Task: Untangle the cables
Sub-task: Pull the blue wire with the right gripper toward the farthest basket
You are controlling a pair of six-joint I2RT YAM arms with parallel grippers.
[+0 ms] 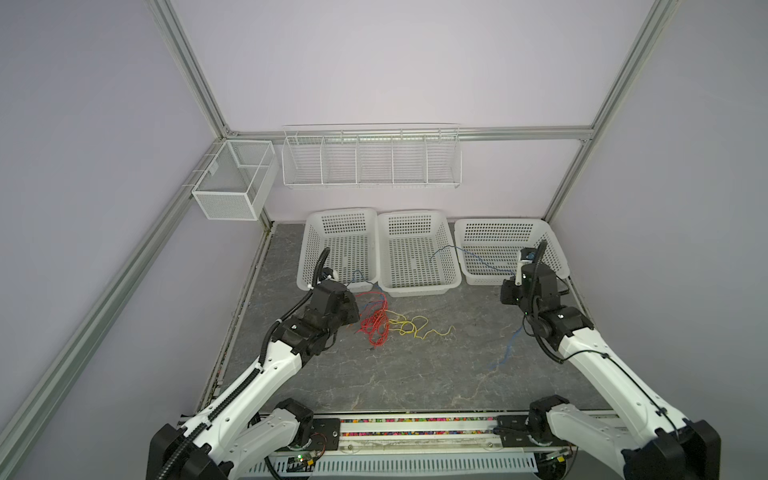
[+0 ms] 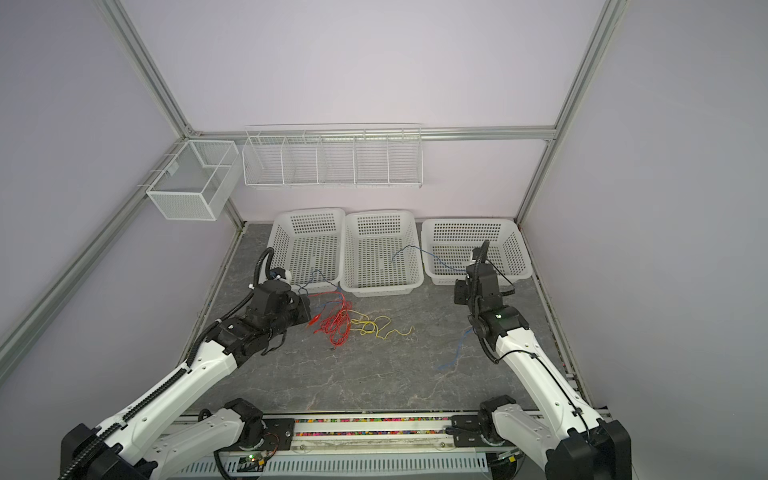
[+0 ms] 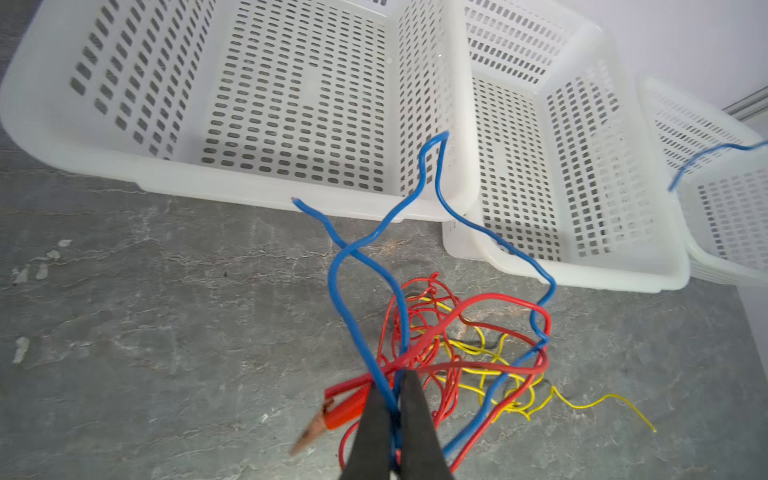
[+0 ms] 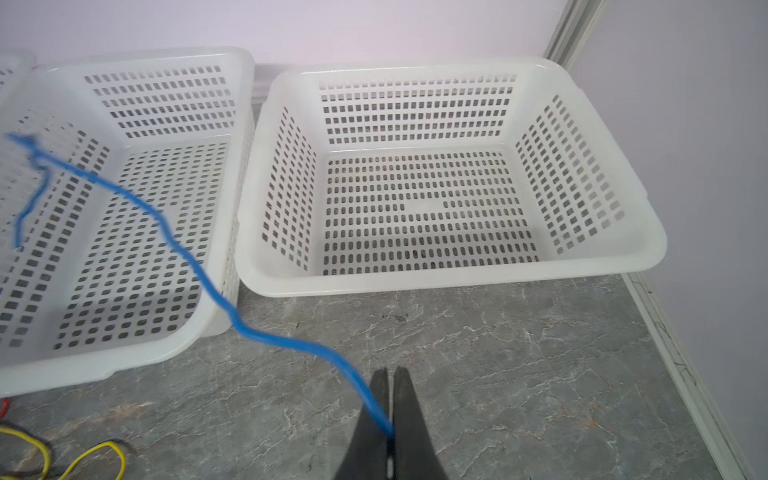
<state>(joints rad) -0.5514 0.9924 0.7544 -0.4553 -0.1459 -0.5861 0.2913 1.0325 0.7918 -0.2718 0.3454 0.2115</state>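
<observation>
From where I stand, the cables are only partly sorted. The left fingers [image 3: 411, 395] are pinched shut on a blue cable [image 3: 361, 257] right at the edge of the knot. Red strands run so close past the tips that I cannot say whether one is caught in the pinch too. The right fingers [image 4: 402, 390] are clamped just as tight on a second blue cable [image 4: 199, 270], held up off the desk [image 1: 415, 374]. It arcs over the right basket [image 1: 498, 222], and its free end hangs above the middle basket [image 1: 419, 286]. That one looks clear of the heap.

What remains is the heap itself. The red cable [image 1: 376, 324] lies bunched on the desk just in front of the left basket [image 1: 307, 249], and the yellow cable [image 1: 411, 326] trails out of it toward the middle. No cable lies in any basket yet.

The left wrist view shows what the top views blur. The held blue cable loops through red and yellow, and a red clip [image 3: 345, 409] with a coppery tip sits just beside the fingers. Both top views alone show a blue stretch [image 1: 505, 353] lying on the desk by the right arm. I take it for the tail of the second blue cable, though the arm hides any join
</observation>
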